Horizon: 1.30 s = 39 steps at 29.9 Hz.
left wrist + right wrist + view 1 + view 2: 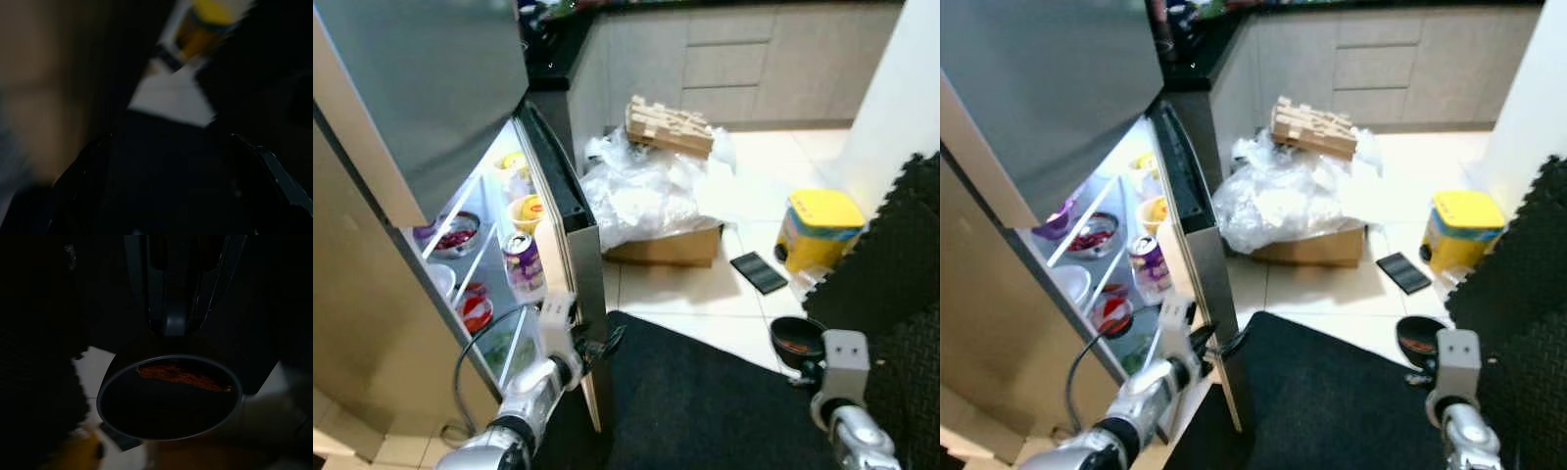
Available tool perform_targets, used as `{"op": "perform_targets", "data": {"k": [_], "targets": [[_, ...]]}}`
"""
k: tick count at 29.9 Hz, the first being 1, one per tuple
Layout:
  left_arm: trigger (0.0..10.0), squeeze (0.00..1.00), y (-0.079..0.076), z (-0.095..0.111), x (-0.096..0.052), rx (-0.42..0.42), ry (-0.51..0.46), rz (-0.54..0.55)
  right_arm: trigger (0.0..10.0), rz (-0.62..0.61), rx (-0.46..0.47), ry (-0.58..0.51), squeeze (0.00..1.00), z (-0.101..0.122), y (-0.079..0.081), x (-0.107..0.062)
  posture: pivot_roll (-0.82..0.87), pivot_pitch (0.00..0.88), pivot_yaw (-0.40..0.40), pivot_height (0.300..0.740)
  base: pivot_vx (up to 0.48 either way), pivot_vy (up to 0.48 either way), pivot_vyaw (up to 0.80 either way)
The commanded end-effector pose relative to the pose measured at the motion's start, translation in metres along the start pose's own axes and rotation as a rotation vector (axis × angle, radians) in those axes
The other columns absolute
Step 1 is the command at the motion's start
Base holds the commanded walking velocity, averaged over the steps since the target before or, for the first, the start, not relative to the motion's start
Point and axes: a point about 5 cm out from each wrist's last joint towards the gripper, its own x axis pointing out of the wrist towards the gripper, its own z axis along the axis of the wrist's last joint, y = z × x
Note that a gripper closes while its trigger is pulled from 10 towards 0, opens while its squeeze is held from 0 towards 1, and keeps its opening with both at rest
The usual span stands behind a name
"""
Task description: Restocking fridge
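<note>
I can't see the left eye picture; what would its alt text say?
The robot's left gripper reaches at the edge of an open fridge door, whose lit shelves hold bowls and a purple drink can. Its right gripper holds a dark round pan above a black floor mat.

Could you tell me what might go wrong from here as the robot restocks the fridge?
The right gripper holds a dark pan by its handle alone, so it could tilt and spill its red contents. The left gripper sits at the fridge door edge; if the door swings, it could be knocked. Floor clutter, like the yellow container, could trip the robot.
</note>
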Motion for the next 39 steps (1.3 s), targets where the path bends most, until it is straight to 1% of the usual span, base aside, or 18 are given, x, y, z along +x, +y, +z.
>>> {"op": "perform_targets", "data": {"k": [1, 2, 4, 6, 8, 11, 13, 14, 15, 16, 19, 22, 24, 30, 33, 36, 38, 39], "targets": [[10.0, 0.0, 0.011, -0.008, -0.009, 0.021, 0.042, 0.059, 10.0, 0.046, -0.024, 0.014, 0.0, -0.004, 0.01, 0.0, -0.22, 0.0, 0.068, 0.74, 0.0, 0.0, 0.0], [10.0, 0.0, 0.017, -0.017, -0.017, 0.008, 0.068, 0.103, 10.0, 0.073, -0.035, 0.027, 0.0, -0.008, 0.018, 0.0, -0.21, 0.0, 0.053, 0.74, 0.0, 0.0, 0.0], [10.0, 0.0, 0.02, -0.022, -0.022, 0.0, 0.086, 0.132, 10.0, 0.091, -0.042, 0.035, 0.0, -0.01, 0.023, 0.0, -0.21, 0.0, 0.049, 0.74, 0.0, 0.0, 0.0], [10.0, 0.0, 0.03, -0.042, -0.04, -0.026, 0.152, 0.22, 10.0, 0.151, -0.061, 0.062, 0.0, -0.016, 0.039, 0.001, -0.18, 0.0, 0.021, 0.74, 0.0, 0.0, 0.0], [10.0, 0.0, 0.036, -0.056, -0.052, -0.038, 0.2, 0.278, 10.0, 0.187, -0.075, 0.08, 0.0, -0.02, 0.048, 0.0, -0.17, 0.0, 0.008, 0.74, 0.0, 0.0, 0.0], [10.0, 0.0, 0.038, -0.062, -0.058, -0.043, 0.224, 0.308, 10.0, 0.205, -0.082, 0.09, 0.0, -0.022, 0.052, 0.0, -0.16, 0.0, -0.004, 0.74, 0.0, 0.0, 0.0], [10.0, 0.0, 0.042, -0.077, -0.073, -0.066, 0.272, 0.379, 10.0, 0.256, -0.116, 0.119, 0.0, -0.026, 0.061, 0.0, -0.13, 0.0, -0.028, 0.74, 0.0, 0.0, 0.0], [10.0, 0.0, 0.042, -0.077, -0.073, -0.066, 0.272, 0.379, 10.0, 0.256, -0.116, 0.119, 0.0, -0.026, 0.061, 0.0, -0.13, 0.0, -0.028, 0.74, 0.0, 0.0, 0.0], [10.0, 0.0, 0.044, -0.088, -0.084, -0.078, 0.308, 0.427, 10.0, 0.289, -0.131, 0.135, 0.0, -0.028, 0.068, 0.0, -0.1, 0.0, -0.047, 0.74, 0.0, 0.0, 0.0], [10.0, 0.0, 0.044, -0.088, -0.084, -0.078, 0.308, 0.427, 10.0, 0.289, -0.131, 0.135, 0.0, -0.028, 0.068, 0.0, -0.1, 0.0, -0.047, 0.74, 0.0, 0.0, 0.0], [10.0, 0.0, 0.046, -0.114, -0.111, -0.103, 0.396, 0.527, 10.0, 0.366, -0.174, 0.172, 0.0, -0.032, 0.083, -0.001, -0.05, 0.0, -0.07, 0.74, 0.0, 0.0, 0.0], [10.0, 0.0, 0.046, -0.12, -0.118, -0.115, 0.41, 0.55, 10.0, 0.401, -0.195, 0.18, 0.0, -0.034, 0.089, -0.002, -0.04, 0.0, -0.077, 0.74, 0.0, 0.0, 0.0], [10.0, 0.0, 0.046, -0.127, -0.128, -0.125, 0.429, 0.584, 10.0, 0.479, -0.236, 0.191, 0.0, -0.036, 0.103, -0.003, -0.01, 0.0, -0.084, 0.74, 0.0, 0.0, 0.0], [10.0, 0.0, 0.047, -0.132, -0.135, -0.121, 0.451, 0.612, 10.0, 0.631, -0.282, 0.182, 0.0, -0.034, 0.124, -0.007, 0.01, 0.0, -0.077, 0.74, 0.0, 0.0, 0.0], [10.0, 0.0, 0.047, -0.132, -0.136, -0.118, 0.455, 0.618, 10.0, 0.67, -0.294, 0.173, 0.0, -0.033, 0.13, -0.007, 0.01, 0.0, -0.072, 0.74, 0.0, 0.0, 0.0], [10.0, 0.0, 0.051, -0.129, -0.136, -0.095, 0.462, 0.618, 10.0, 0.799, -0.296, 0.098, 0.0, -0.017, 0.151, -0.006, 0.01, 0.0, -0.055, 0.74, 0.0, 0.0, 0.0], [10.0, 0.0, 0.052, -0.126, -0.133, -0.08, 0.461, 0.609, 10.0, 0.808, -0.29, 0.024, 0.0, 0.0, 0.159, -0.002, 0.0, 0.0, -0.046, 0.74, 0.0, 0.0, 0.0], [10.0, 0.0, 0.052, -0.126, -0.133, -0.08, 0.461, 0.609, 10.0, 0.808, -0.29, 0.024, 0.0, 0.0, 0.159, -0.002, 0.0, 0.0, -0.046, 0.74, 0.0, 0.0, 0.0]]}}
